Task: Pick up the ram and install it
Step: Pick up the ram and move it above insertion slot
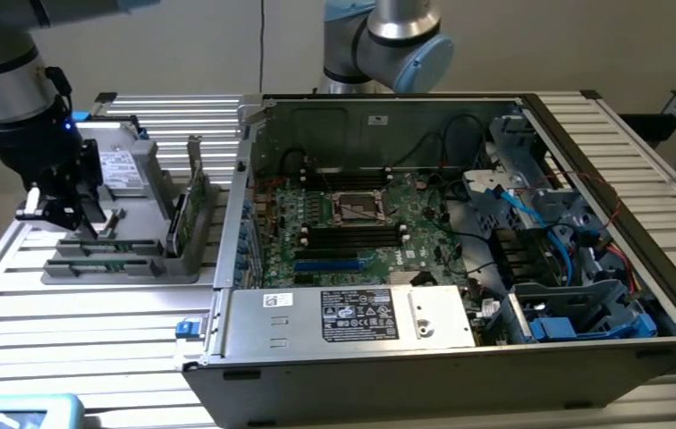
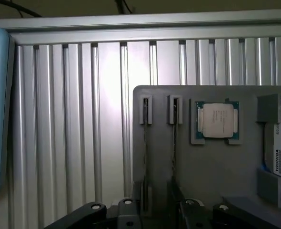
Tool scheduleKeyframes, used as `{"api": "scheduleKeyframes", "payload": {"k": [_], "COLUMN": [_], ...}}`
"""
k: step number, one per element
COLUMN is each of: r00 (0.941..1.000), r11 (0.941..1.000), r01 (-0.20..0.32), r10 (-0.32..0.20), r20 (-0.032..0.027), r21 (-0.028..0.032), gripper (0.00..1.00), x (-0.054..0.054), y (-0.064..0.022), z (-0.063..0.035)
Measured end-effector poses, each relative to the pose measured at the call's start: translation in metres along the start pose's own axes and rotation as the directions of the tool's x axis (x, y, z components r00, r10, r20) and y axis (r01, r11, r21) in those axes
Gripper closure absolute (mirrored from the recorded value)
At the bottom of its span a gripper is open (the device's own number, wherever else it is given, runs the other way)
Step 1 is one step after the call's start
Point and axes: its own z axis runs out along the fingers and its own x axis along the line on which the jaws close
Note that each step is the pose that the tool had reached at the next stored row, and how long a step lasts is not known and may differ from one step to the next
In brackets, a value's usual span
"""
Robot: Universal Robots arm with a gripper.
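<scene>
While the claw hangs above the grey tray, its jaws gape; the ram stands slotted below.

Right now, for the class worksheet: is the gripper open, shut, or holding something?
Gripper: open, holding nothing, over the gray holder that carries the ram.

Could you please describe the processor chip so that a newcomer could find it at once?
On the exterior view's left of the open computer case sits a grey parts tray. The processor chip lies flat in one recess, beside two thin boards standing on edge in slots. It alone is a square silver plate with a green rim.
</scene>
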Motion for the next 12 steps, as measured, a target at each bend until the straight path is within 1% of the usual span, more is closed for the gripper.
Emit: {"api": "scheduleKeyframes", "payload": {"k": [5, 9, 12], "r00": [1.0, 1.0, 1.0], "r11": [1.0, 1.0, 1.0], "r01": [0.0, 0.0, 0.0], "r10": [0.0, 0.0, 0.0], "r20": [-0.0001, -0.0002, -0.0001], "r21": [-0.0001, -0.0002, -0.0001], "gripper": [0.64, 0.64, 0.64], "x": [0.002, 0.007, 0.007], "y": [-0.0002, -0.0014, -0.0023], "z": [0.009, 0.0146, 0.02]}}
